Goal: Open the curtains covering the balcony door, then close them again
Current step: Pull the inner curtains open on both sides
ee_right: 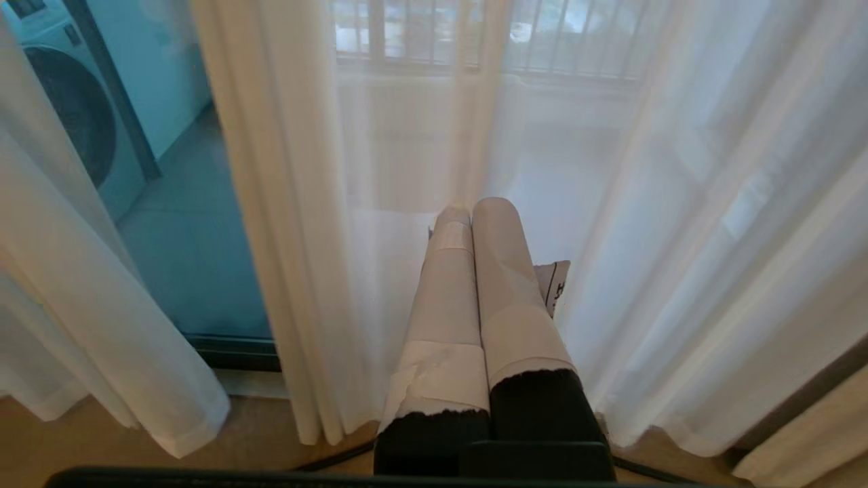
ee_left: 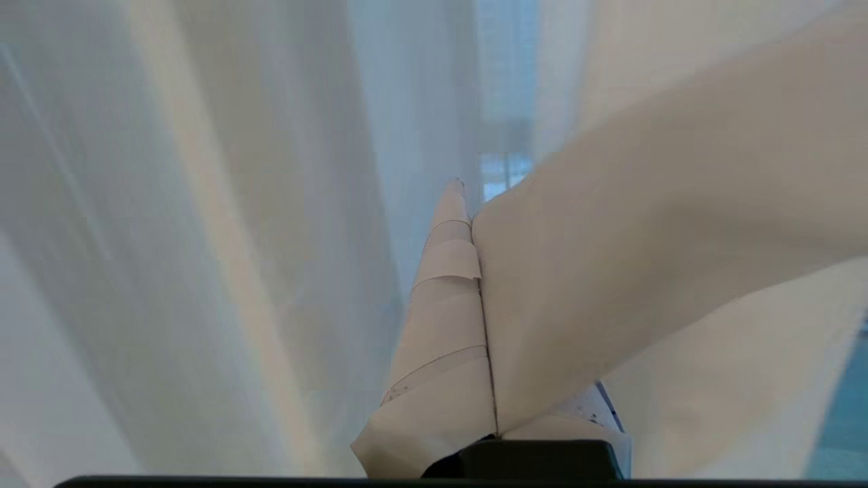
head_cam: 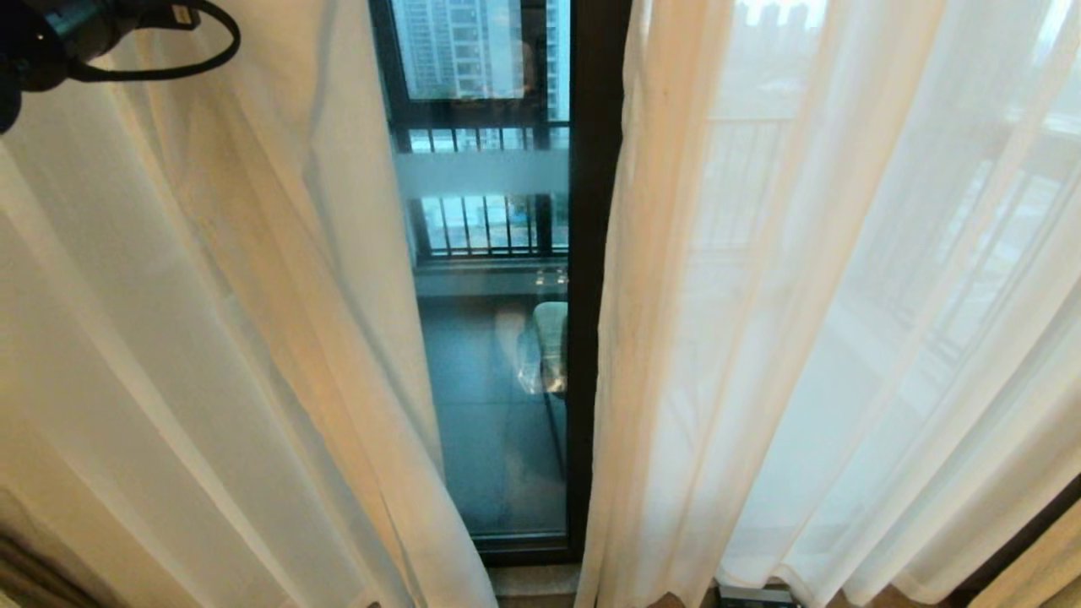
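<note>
The curtains hang as two sheer white panels, a left one (head_cam: 211,338) and a right one (head_cam: 844,338), parted in the middle. In the gap shows the balcony door (head_cam: 490,380), glass with a frosted band (head_cam: 481,173) and a dark upright frame (head_cam: 591,253). My left arm (head_cam: 51,34) is raised at the upper left. In the left wrist view my left gripper (ee_left: 464,196) is shut, and a taut cream fold of the curtain (ee_left: 644,237) comes out from between its taped fingers. My right gripper (ee_right: 471,210) hangs low, shut and empty, pointing level at the right sheer panel (ee_right: 678,237).
Beyond the glass are the tiled balcony floor, a pale green seat (head_cam: 551,338), railing bars (head_cam: 481,224) and a washing machine (ee_right: 68,115). A strip of heavy beige drape (head_cam: 1039,566) hangs at the far right. Wooden floor (ee_right: 68,440) runs under the curtain hems.
</note>
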Controlling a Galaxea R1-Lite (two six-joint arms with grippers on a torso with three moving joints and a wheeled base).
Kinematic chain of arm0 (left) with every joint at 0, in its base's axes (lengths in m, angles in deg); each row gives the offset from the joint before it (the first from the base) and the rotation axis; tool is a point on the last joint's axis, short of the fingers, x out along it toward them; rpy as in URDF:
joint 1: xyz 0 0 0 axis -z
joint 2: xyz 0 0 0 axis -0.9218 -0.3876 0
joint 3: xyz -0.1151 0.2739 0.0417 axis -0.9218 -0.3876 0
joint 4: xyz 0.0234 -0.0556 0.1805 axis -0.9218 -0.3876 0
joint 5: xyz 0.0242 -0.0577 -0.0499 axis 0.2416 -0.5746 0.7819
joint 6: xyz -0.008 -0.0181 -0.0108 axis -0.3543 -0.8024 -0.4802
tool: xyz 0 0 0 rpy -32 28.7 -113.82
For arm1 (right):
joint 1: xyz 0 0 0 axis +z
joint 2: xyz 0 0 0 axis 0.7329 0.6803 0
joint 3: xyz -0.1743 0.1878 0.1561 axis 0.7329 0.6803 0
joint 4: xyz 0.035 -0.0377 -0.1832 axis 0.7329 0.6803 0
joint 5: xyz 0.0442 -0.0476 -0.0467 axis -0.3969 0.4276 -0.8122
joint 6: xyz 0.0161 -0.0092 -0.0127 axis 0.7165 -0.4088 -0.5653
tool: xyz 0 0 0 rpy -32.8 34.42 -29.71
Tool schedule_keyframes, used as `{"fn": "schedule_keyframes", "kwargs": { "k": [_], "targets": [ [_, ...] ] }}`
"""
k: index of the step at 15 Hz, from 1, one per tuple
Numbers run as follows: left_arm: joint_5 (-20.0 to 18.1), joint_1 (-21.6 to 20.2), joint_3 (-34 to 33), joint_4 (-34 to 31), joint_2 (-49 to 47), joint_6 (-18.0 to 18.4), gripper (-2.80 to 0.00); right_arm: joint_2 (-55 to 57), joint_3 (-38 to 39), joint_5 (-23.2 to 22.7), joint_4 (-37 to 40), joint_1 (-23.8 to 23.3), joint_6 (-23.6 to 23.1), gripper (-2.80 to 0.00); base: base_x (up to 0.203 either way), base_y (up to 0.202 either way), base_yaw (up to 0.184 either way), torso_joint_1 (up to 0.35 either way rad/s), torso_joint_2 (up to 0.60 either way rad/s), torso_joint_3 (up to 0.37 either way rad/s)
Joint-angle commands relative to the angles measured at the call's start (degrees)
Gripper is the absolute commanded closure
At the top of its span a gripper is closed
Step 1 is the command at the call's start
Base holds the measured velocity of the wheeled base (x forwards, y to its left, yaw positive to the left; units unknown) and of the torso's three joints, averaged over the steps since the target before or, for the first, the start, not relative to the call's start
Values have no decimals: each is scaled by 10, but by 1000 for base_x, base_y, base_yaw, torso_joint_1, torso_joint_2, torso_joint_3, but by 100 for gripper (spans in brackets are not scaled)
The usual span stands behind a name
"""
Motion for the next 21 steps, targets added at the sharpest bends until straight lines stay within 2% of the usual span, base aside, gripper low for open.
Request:
{"fn": "schedule_keyframes", "kwargs": {
  "k": [1, 21],
  "targets": [
    [1, -1, 0, 1, -2, 1, 0, 1, 0, 0, 0, 0, 0, 0, 0, 188, -1, 2, -2, 11],
    [0, -11, 0, 0, -12, -7, 0, 1, 0, 0, 0, 0, 0, 0, 0, 185, -1, 2, 2, 3]
  ]
}}
